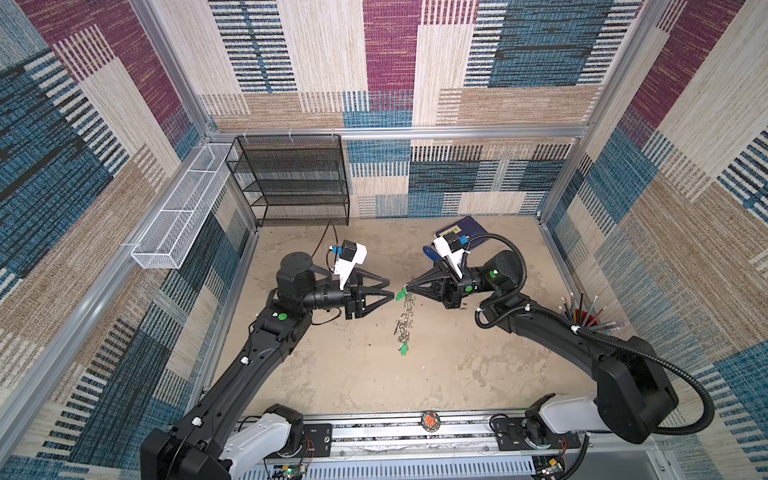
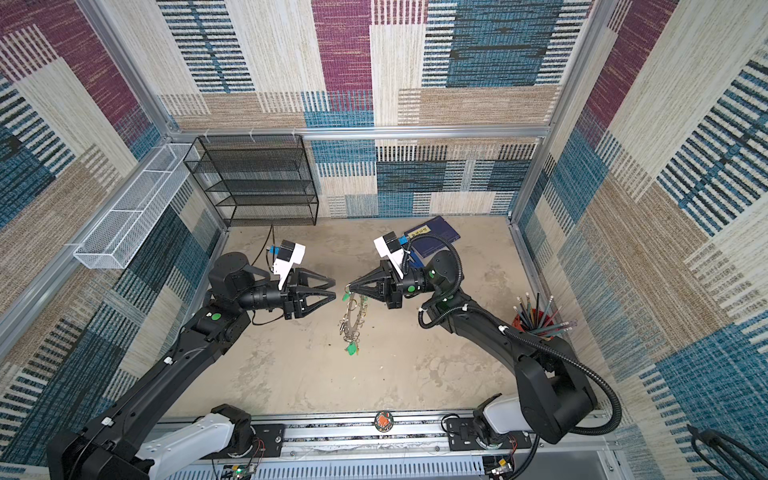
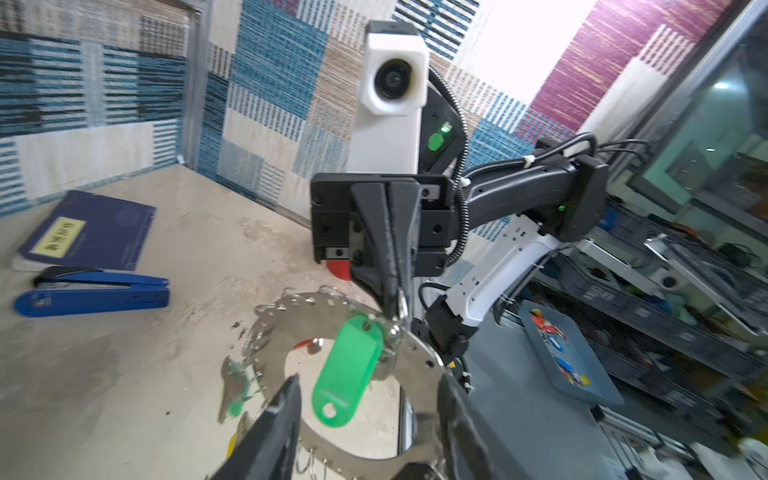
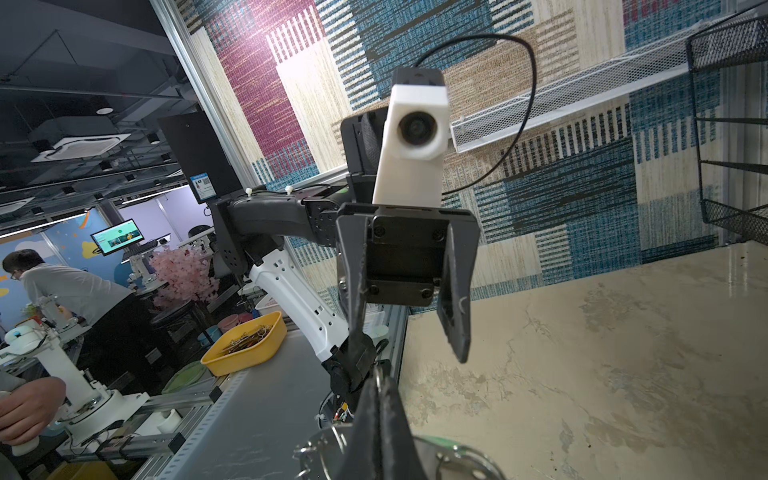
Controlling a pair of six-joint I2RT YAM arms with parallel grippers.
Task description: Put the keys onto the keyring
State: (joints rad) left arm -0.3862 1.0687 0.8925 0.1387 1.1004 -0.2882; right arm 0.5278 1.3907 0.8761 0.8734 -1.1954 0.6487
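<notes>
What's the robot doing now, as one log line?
right gripper: shut on flat grey metal keyring disc | left gripper: open, empty

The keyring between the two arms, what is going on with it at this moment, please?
The right gripper is shut on a small split ring at the rim of the keyring, so the flat metal disc hangs down from it over the table. A green tag dangles just beside the grip. The left gripper is open and empty, and it faces the disc from close by.
</notes>
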